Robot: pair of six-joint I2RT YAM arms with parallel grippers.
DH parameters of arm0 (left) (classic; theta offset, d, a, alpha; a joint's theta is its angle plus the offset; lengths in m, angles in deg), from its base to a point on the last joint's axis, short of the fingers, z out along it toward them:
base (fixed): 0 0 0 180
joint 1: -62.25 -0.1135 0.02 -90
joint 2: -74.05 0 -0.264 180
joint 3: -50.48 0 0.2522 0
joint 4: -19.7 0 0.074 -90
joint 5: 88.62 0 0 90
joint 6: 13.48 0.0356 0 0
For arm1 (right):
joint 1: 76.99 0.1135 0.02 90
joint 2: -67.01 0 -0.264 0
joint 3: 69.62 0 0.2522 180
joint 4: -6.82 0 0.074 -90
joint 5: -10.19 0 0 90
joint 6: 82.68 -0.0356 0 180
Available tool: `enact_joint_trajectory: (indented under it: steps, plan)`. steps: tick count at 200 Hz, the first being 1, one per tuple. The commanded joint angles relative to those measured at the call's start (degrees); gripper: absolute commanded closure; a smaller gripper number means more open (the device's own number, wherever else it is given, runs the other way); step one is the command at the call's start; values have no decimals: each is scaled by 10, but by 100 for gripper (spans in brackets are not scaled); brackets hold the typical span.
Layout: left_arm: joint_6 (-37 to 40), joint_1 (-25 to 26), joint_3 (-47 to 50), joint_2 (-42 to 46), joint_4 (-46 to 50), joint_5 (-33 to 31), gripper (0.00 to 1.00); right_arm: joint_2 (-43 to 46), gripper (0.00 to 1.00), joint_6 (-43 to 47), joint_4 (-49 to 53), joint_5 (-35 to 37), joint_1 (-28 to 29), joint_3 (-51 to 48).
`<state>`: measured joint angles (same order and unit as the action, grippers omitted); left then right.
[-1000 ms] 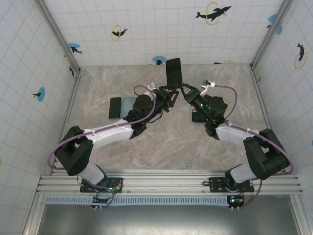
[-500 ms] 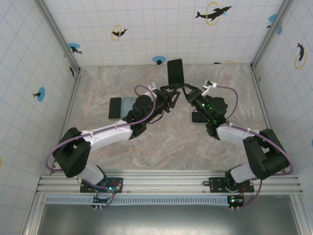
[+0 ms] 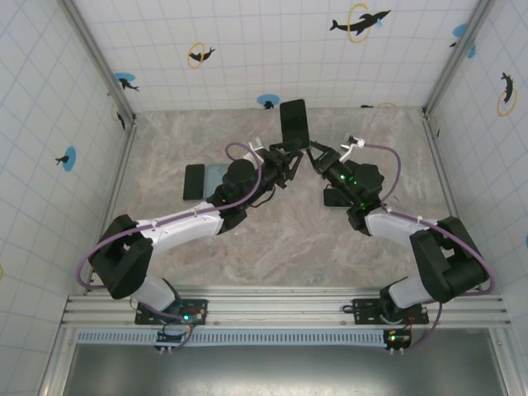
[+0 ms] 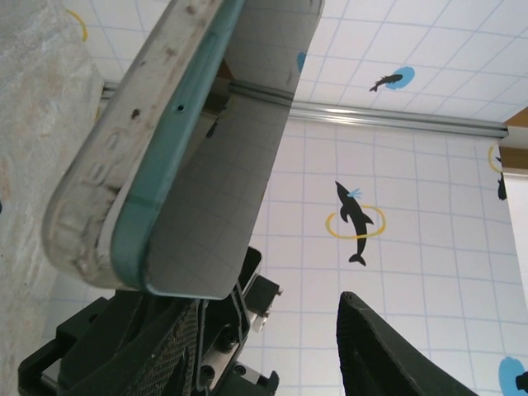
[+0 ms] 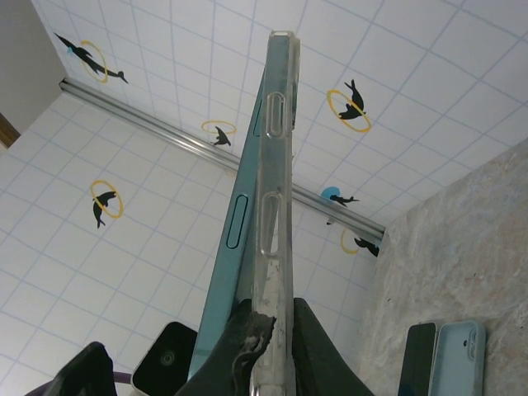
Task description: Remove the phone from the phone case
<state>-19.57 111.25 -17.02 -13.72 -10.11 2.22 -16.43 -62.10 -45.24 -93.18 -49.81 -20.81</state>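
Over marble tabletop [image 3: 165, 148], phone [image 3: 294, 122] points lengthwise toward back wall [image 3: 247, 49] (raised).

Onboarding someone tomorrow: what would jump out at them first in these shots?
The cased phone is held roughly level in mid-air over the far middle of the table, clamped at its near end by the right gripper. On its left side lie a black phone and a pale blue case.

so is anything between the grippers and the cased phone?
Nothing visible. The right gripper clamps the near end of the teal phone in its clear plastic case; the left gripper is part open beside that end.
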Motion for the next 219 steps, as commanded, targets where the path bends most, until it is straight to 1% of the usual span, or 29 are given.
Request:
enact_joint_trajectory:
  steps: [1, 32, 118, 140, 176, 202, 205, 219]
  plan:
    - [-5, -6, -7, -5, -22, -8, 52, 18, 100, 12, -64, -2, 5, 6]
    - [-1, -12, -6, -3, -12, -8, 52, 22, 100, 16, -61, -3, 8, 9]
    - [5, -20, -5, -11, 34, 18, 51, 33, 100, 27, -51, -7, 10, 11]
    - [4, -23, 1, -7, 31, 6, 51, 35, 100, 30, -52, -10, 11, 10]
    - [16, -31, -17, -14, 33, -3, 51, 36, 100, 30, -57, -7, 16, 6]
    - [27, -32, -17, -12, 42, -41, 54, 40, 100, 31, -47, 0, 23, 6]
    - [28, -32, -35, -11, 43, -46, 54, 41, 100, 31, -44, 2, 24, 6]
    - [34, -32, -50, -12, 42, -58, 56, 45, 100, 33, -25, 12, 29, 2]
